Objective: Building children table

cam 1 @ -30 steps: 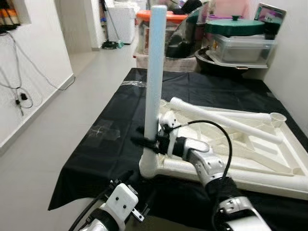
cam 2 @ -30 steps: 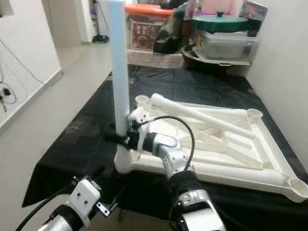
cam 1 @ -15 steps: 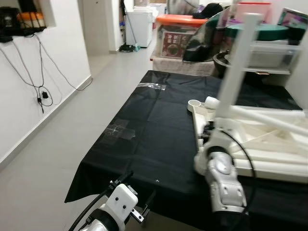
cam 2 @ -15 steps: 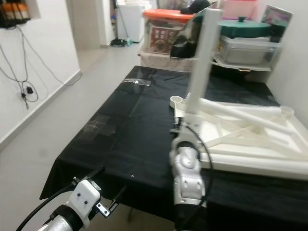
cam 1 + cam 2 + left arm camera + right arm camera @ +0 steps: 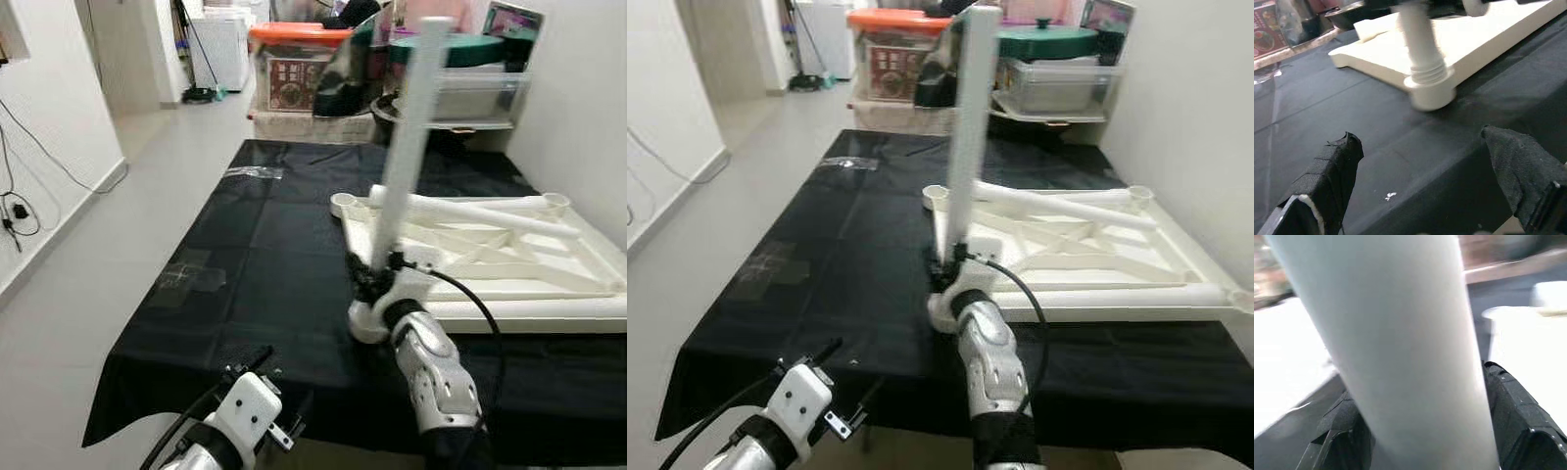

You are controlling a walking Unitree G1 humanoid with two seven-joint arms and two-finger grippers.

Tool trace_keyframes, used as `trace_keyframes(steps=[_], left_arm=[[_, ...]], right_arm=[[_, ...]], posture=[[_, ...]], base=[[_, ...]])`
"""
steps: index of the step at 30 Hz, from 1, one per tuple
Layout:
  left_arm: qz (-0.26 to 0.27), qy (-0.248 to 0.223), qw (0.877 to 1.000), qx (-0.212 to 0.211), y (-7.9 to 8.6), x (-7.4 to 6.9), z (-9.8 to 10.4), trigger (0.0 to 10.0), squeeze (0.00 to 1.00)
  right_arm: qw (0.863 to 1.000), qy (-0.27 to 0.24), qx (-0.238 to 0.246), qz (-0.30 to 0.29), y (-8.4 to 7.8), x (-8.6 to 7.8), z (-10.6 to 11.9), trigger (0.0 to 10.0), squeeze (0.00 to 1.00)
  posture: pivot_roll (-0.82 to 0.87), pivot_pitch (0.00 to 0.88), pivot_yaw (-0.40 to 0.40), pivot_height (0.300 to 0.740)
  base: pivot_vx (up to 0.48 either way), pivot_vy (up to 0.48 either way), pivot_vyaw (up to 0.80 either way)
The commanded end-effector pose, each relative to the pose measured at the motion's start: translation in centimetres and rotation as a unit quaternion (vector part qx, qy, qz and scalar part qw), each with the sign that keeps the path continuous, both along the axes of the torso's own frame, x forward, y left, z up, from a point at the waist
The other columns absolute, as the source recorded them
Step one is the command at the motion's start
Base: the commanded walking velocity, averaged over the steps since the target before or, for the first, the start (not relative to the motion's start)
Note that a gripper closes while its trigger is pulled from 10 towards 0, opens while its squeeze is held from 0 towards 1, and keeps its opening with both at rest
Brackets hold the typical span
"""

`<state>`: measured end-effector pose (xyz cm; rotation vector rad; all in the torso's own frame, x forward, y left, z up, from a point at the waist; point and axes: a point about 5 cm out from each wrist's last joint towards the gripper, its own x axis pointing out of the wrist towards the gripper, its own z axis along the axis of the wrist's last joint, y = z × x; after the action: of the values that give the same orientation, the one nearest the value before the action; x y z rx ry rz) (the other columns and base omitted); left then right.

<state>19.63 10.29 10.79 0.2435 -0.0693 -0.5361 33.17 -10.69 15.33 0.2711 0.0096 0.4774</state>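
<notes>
Right gripper (image 5: 370, 276) clenched round table leg (image 5: 404, 157) just above corner socket, likely steadying it upright for seating in upturned tabletop (image 5: 549, 294). Left gripper (image 5: 1425, 196) hung spread, unladen, short of socket.

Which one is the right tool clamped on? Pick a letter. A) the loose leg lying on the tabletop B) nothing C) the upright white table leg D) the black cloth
C: the right tool grips the upright white table leg just above its corner socket, one finger on each side.
</notes>
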Motion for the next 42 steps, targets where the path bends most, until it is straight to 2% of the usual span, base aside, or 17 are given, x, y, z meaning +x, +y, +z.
trace_keyframes(steps=[1,6,8,9,12,17,18,19,26,27,29,31,33,34,35,37,42], left_arm=[[-0.001,0.008,1.000,-0.002,0.1,0.0,-0.3,10.0,0.00],[0.000,0.007,1.000,-0.002,0.1,0.0,-0.3,10.0,0.00],[0.001,0.007,1.000,-0.002,0.2,0.0,-0.3,10.0,0.00],[0.001,0.007,1.000,-0.002,0.2,0.0,-0.3,10.0,0.00],[0.001,0.007,1.000,0.001,0.2,0.0,-0.3,10.0,0.00],[0.003,0.006,1.000,0.000,0.2,0.0,-0.3,10.0,0.00],[0.003,0.006,1.000,0.000,0.2,0.0,-0.3,10.0,0.00],[0.003,0.006,1.000,-0.001,0.1,-0.1,-0.3,10.0,0.00],[0.003,0.007,1.000,-0.002,0.1,-0.1,-0.3,10.0,0.00],[0.003,0.007,1.000,-0.002,0.1,-0.1,-0.3,10.0,0.00],[0.003,0.007,1.000,-0.002,0.1,-0.1,-0.3,10.0,0.00],[0.003,0.007,1.000,-0.002,0.1,-0.1,-0.3,10.0,0.00],[0.003,0.007,1.000,-0.002,0.1,-0.1,-0.3,10.0,0.00],[0.002,0.007,1.000,-0.002,0.2,0.0,-0.3,10.0,0.00],[0.000,0.008,1.000,-0.001,0.2,0.0,-0.4,10.0,0.00],[-0.001,0.008,1.000,-0.001,0.1,0.0,-0.4,10.0,0.00],[-0.005,0.009,1.000,0.000,0.1,0.1,-0.5,10.0,0.00]], right_arm=[[0.994,-0.010,0.006,0.108,1.9,-0.3,0.5,10.0,0.00],[0.946,-0.008,-0.036,0.322,1.1,-1.1,1.0,10.0,0.00],[0.909,-0.013,-0.052,0.413,1.0,-1.3,1.6,10.0,0.00],[0.909,-0.013,-0.052,0.413,1.0,-1.3,1.6,10.0,0.00],[0.864,-0.022,-0.056,0.499,1.9,-0.8,2.7,10.0,0.00],[0.834,-0.025,-0.074,0.547,2.9,-0.8,2.9,10.0,0.00],[0.834,-0.025,-0.074,0.547,2.9,-0.8,2.9,10.0,0.00],[0.840,-0.027,-0.097,0.532,3.3,-0.5,2.6,0.0,0.00],[0.892,-0.050,-0.133,0.428,4.0,0.6,1.6,0.0,0.00],[0.915,-0.044,-0.131,0.379,3.8,0.9,1.3,0.0,0.00],[0.915,-0.044,-0.131,0.379,3.8,0.9,1.3,0.0,0.00],[0.971,-0.016,-0.121,0.204,2.8,2.3,0.7,0.0,0.00],[0.971,-0.016,-0.121,0.204,2.8,2.3,0.7,0.0,0.00],[0.992,0.017,-0.119,0.049,1.4,2.9,0.2,0.0,0.00],[0.989,0.044,-0.113,-0.087,-0.1,2.9,-0.2,0.0,0.00],[0.975,0.061,-0.110,-0.182,-1.1,2.2,-0.6,0.0,0.00],[0.949,0.080,-0.062,-0.299,0.1,-0.6,-0.9,0.0,0.00]], posture=[[0.06,0.000,-0.040,0.740],[0.08,0.000,-0.042,0.740],[0.10,0.000,-0.039,0.740],[0.10,0.000,-0.039,0.740],[0.12,0.000,-0.051,0.740],[0.12,0.000,-0.053,0.740],[0.12,0.000,-0.053,0.740],[0.12,0.000,-0.055,0.740],[0.12,0.000,-0.058,0.740],[0.11,0.000,-0.059,0.740],[0.11,0.000,-0.059,0.740],[0.11,0.000,-0.052,0.740],[0.11,0.000,-0.052,0.740],[0.10,0.000,-0.047,0.740],[0.10,0.000,-0.046,0.740],[0.10,0.000,-0.046,0.740],[0.10,0.000,-0.046,0.740]], base=[[0.000,0.000,0.00],[0.000,0.000,0.00],[0.000,0.000,0.00],[0.000,0.000,0.00],[0.000,0.000,0.00],[0.000,0.000,0.00],[0.000,0.000,0.00],[0.000,0.000,0.00],[0.000,0.000,0.00],[0.000,0.000,0.00],[0.000,0.000,0.00],[0.000,0.000,0.00],[0.000,0.000,0.00],[0.000,0.000,0.00],[0.000,0.000,0.00],[0.000,0.000,0.00],[0.000,0.000,0.00]])
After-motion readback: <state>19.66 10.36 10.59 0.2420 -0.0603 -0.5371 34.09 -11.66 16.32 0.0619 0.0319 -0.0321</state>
